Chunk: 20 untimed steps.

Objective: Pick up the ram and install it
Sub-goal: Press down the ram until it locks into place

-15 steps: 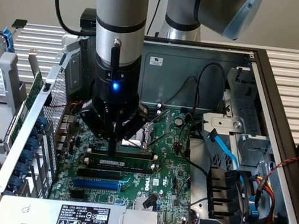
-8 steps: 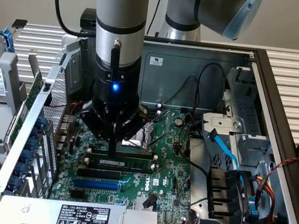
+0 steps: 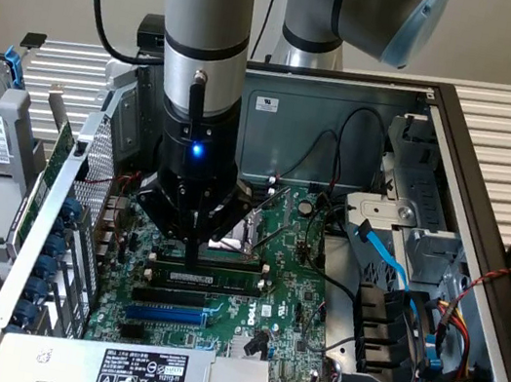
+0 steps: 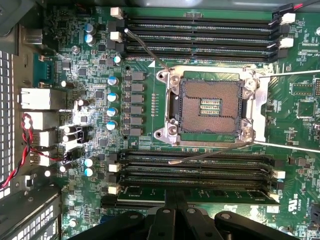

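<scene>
Pressing ram (image 3: 220, 282) into slot, end effector (image 3: 193, 251) closed; CPU socket (image 4: 215, 106) adjacent.

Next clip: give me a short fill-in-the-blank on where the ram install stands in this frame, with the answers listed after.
1. The gripper is pressing its closed fingertips down on the ____ in a motherboard slot.
2. The CPU socket is ____, with no processor in it.
3. The long slot nearest the power supply label is coloured ____.

Missing words: ram; empty; blue
</scene>
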### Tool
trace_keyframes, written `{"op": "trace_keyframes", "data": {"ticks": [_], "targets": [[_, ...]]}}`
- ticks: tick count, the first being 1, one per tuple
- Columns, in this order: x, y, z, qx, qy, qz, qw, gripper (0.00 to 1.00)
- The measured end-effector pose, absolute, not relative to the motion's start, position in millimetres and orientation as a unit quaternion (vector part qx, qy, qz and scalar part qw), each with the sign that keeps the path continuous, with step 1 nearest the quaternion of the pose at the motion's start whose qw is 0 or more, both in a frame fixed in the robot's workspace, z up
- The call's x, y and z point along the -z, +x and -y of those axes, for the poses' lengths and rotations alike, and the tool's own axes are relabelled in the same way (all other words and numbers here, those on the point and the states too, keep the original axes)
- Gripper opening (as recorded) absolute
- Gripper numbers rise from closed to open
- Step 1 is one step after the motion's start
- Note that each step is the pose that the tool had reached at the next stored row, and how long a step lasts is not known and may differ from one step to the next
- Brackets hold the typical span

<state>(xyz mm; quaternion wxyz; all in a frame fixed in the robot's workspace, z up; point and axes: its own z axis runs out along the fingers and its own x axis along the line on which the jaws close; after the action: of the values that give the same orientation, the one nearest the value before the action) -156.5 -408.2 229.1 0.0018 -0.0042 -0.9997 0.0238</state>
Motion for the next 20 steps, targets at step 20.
{"op": "trace_keyframes", "data": {"ticks": [20], "targets": [[-227.2, -156.5, 408.2, -0.024, -0.004, 1.000, 0.001, 0.11]]}}
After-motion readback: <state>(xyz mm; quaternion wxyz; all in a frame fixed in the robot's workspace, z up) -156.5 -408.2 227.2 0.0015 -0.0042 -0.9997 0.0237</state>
